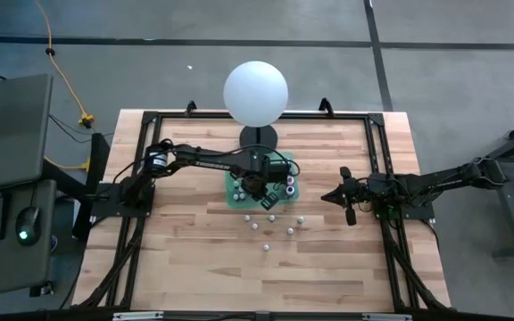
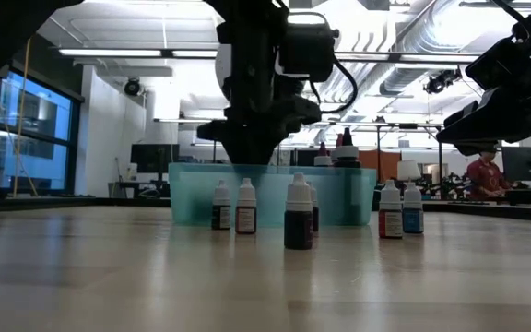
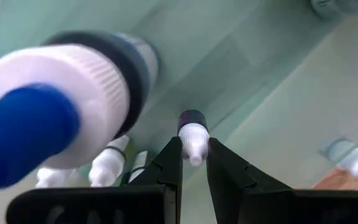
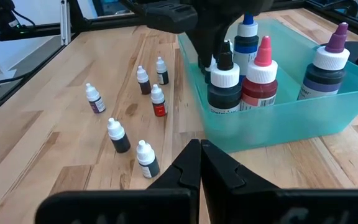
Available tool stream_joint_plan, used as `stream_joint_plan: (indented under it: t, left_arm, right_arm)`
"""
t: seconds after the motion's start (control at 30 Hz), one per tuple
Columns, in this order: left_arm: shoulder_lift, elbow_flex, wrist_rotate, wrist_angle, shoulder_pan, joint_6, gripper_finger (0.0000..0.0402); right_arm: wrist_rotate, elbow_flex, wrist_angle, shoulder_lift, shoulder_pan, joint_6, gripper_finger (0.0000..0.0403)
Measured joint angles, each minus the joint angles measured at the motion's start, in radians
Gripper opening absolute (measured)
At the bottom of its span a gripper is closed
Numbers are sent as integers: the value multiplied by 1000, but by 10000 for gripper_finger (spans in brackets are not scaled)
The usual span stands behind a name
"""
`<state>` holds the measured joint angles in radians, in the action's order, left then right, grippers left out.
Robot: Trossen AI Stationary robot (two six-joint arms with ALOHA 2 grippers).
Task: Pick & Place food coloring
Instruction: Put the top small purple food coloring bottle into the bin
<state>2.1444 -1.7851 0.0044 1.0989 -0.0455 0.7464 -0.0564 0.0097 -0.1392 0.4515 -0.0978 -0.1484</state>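
Several small food coloring bottles (image 4: 143,81) stand upright on the wood table (image 1: 194,250), in front of a teal bin (image 4: 278,124). My left gripper (image 3: 194,146) reaches down into the bin (image 1: 236,198) and is shut on one more small dark-bodied bottle (image 3: 192,119). Other small bottles (image 3: 107,165) stand on the bin's floor. My right gripper (image 4: 201,149) waits shut near the table's right side (image 1: 328,196), level, holding nothing. My left gripper pinches the small bottle's white cap (image 3: 194,134) between its two fingertips. The fingers come from above and point down. The bottle hangs upright below them inside the bin; I cannot tell whether its base touches the bin's floor.
Tall bottles stand in the bin: black-tipped (image 4: 224,84), red-tipped (image 4: 261,78), blue-tipped (image 3: 73,106) and purple-tipped (image 4: 328,65), close beside my left gripper. A white sphere on a black stand (image 1: 255,94) is behind the bin. Bare wood lies toward the near edge.
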Motion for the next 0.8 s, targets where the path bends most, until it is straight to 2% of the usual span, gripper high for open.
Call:
stream_joint_plan:
  t: [0.8]
  left_arm:
    - [0, 1, 5, 31, 0, 37, 44]
  right_arm:
    - [0, 0, 0, 0, 0, 0, 2]
